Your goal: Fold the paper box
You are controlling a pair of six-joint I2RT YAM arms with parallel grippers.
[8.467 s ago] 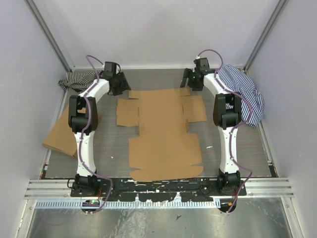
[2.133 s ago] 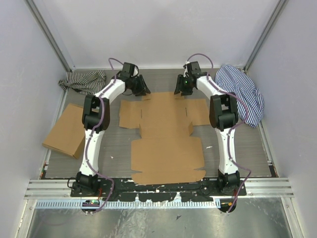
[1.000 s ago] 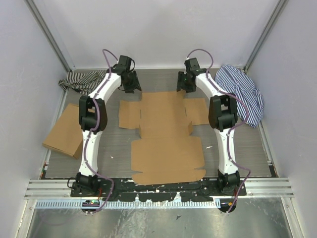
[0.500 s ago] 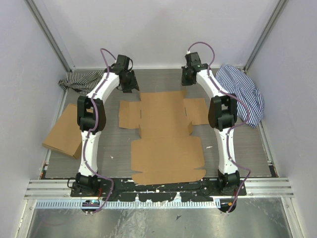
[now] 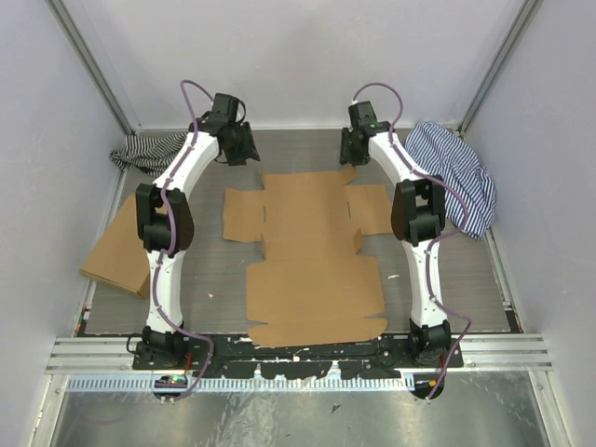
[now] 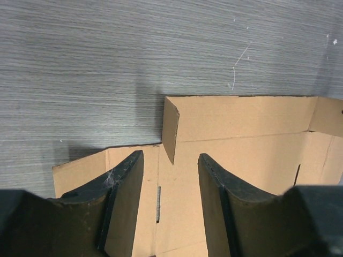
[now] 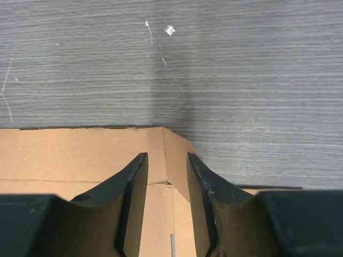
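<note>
Backing off toward the far-left corner, the left gripper (image 6: 170,156) is now sitting further from the sheet than it was half a second ago. The right gripper (image 7: 166,157) is holding almost the same place over the far-right corner.

The paper box (image 5: 312,251) is lying unfolded and nearly flat in the middle of the table (image 5: 214,270), between the two arms, with its wide lid panel nearest the bases. The ready-made flat cardboard box (image 5: 119,247) is resting well apart at the left edge.

Both claws are standing spread and pinching nothing. In the left wrist view, the fingers (image 6: 126,182) are hovering above the sheet, and a small corner tab (image 6: 170,128) is standing up on its crease just ahead of the gap between them. In the right wrist view, the narrower gap is framing the opposite corner tab (image 7: 177,155), which is standing up at a slant.

The sheet is looking light and thin but stiff along its panels, so it will probably be bending only at the scored lines. It may slide on the smooth table if pushed from one side only. Taking hold at the far strip (image 6: 241,118) by its edge, close to a crease and at both corners together, seems the surest way. A pinch on the small tabs alone is risking a crumple or a tear at the slits.
</note>
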